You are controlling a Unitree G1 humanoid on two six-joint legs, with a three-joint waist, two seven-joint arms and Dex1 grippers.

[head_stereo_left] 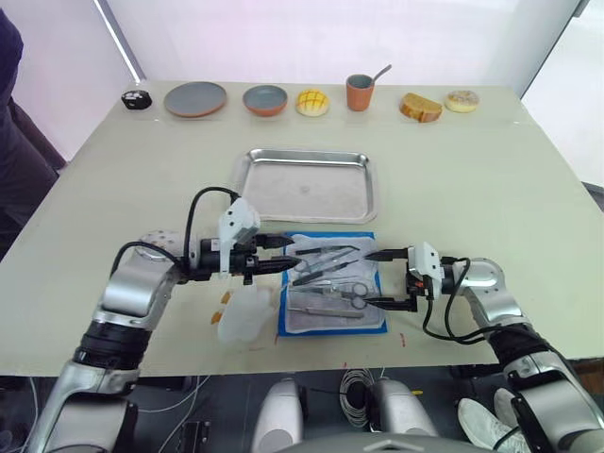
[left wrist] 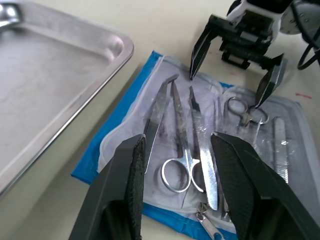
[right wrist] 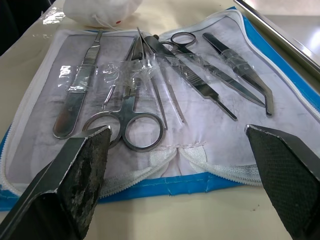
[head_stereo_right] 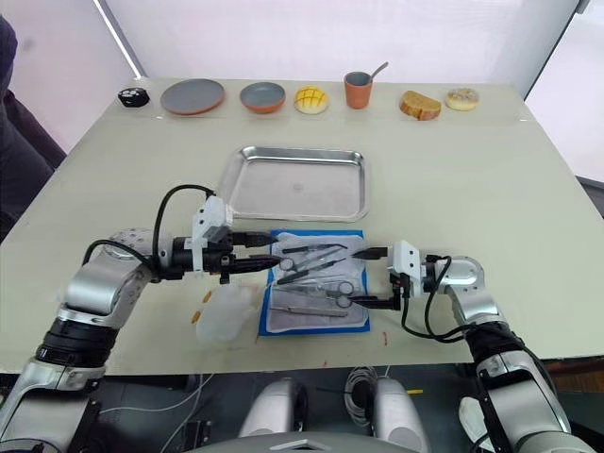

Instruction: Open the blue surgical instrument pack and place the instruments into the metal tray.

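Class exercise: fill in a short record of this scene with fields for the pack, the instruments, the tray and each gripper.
Pack: blue surgical instrument pack lies unzipped and flat, lining up.
Instruments: instruments all on the lining, some under clear straps.
Tray: metal tray behind the pack, nothing in it.
Left gripper: left gripper open at the pack's left edge.
Right gripper: right gripper open at the pack's right edge.

Opened blue surgical instrument pack (right wrist: 150, 187) shows instruments (right wrist: 135, 120) (some seemingly plastic-wrapped) beyond spread fingers (right wrist: 75, 175).

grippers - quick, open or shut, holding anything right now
Left gripper: open, holding nothing, over the opened blue pack.
Right gripper: open wide, holding nothing, at the pack's other edge.
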